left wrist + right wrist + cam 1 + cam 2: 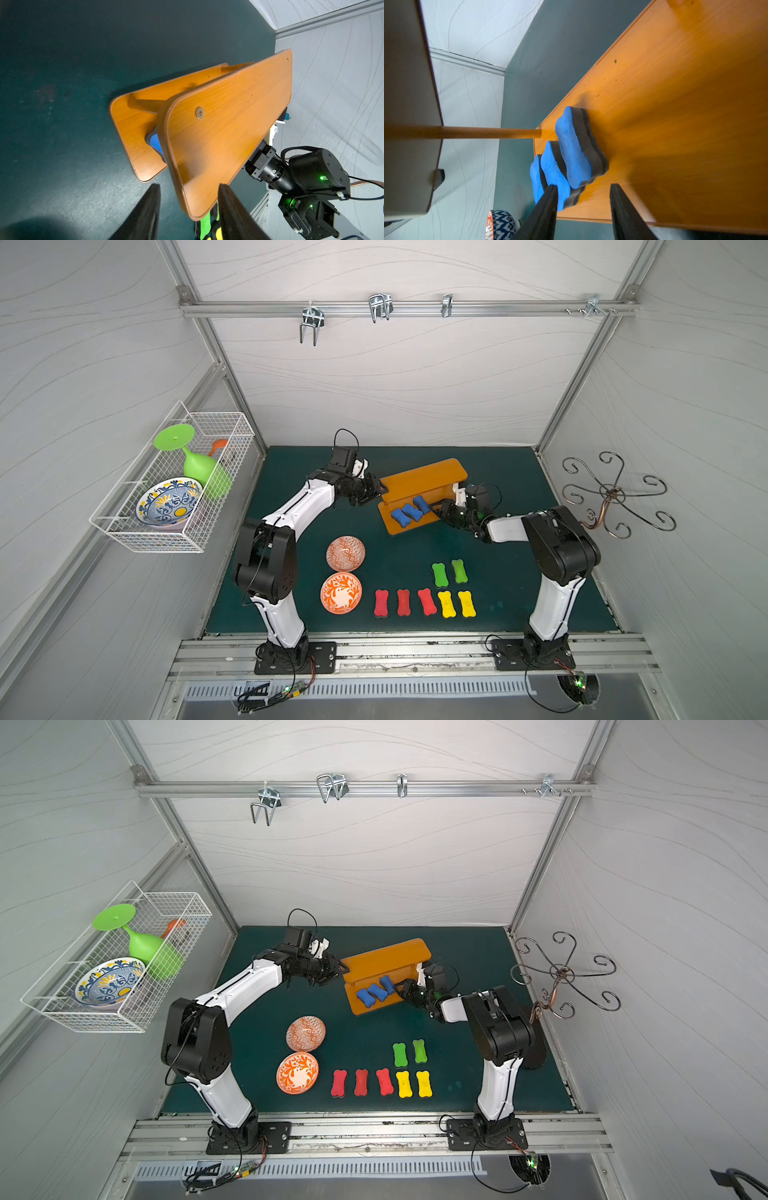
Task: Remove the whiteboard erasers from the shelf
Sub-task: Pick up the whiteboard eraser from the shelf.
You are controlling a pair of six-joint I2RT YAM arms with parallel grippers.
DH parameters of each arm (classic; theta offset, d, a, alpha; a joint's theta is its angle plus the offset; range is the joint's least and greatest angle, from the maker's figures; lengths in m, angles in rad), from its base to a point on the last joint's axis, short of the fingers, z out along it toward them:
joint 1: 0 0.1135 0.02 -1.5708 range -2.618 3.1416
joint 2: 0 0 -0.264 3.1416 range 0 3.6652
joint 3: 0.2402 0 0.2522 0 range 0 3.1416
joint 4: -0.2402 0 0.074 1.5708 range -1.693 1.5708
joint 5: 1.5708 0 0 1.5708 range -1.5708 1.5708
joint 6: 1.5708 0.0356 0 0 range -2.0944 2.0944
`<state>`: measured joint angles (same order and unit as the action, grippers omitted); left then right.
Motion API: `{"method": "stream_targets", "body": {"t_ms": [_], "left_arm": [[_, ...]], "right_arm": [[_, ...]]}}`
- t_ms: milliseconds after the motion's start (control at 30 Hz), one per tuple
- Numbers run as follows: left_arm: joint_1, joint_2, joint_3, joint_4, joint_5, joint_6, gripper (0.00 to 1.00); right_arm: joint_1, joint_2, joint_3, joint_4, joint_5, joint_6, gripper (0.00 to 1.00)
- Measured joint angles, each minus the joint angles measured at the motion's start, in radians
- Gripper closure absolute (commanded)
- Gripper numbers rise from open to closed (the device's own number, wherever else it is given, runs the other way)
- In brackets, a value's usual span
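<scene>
The orange shelf (424, 479) stands at the back of the green mat. Three blue whiteboard erasers (412, 512) lie side by side on its lower board (675, 104). My right gripper (583, 187) is open at that board's right end, its fingertips level with the nearest blue eraser's (577, 145) near end, gripping nothing. My left gripper (189, 187) is open at the top board's (228, 124) left end, the board's corner between its fingers. On the mat in front lie three red erasers (403, 602), two yellow (457, 604) and two green (449, 572).
Two orange patterned bowls (345, 553) (340, 593) sit on the mat left of the loose erasers. A white wire basket (124, 526) on the left wall holds a green glass and a blue bowl. A scrolled metal hook stand (611, 493) juts from the right wall.
</scene>
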<state>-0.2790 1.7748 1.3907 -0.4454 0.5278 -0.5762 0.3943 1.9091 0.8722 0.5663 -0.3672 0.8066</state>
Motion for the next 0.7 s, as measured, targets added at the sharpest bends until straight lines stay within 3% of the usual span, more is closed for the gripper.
{"method": "stream_targets", "body": {"t_ms": [267, 700], "left_arm": [[0.0, 0.0, 0.0, 0.0, 0.006, 0.0, 0.52], [0.002, 0.0, -0.001, 0.001, 0.014, 0.0, 0.53]], "right_arm": [[0.004, 0.05, 0.042, 0.031, 0.026, -0.003, 0.5], [0.012, 0.081, 0.034, 0.092, -0.005, -0.031, 0.65]]}}
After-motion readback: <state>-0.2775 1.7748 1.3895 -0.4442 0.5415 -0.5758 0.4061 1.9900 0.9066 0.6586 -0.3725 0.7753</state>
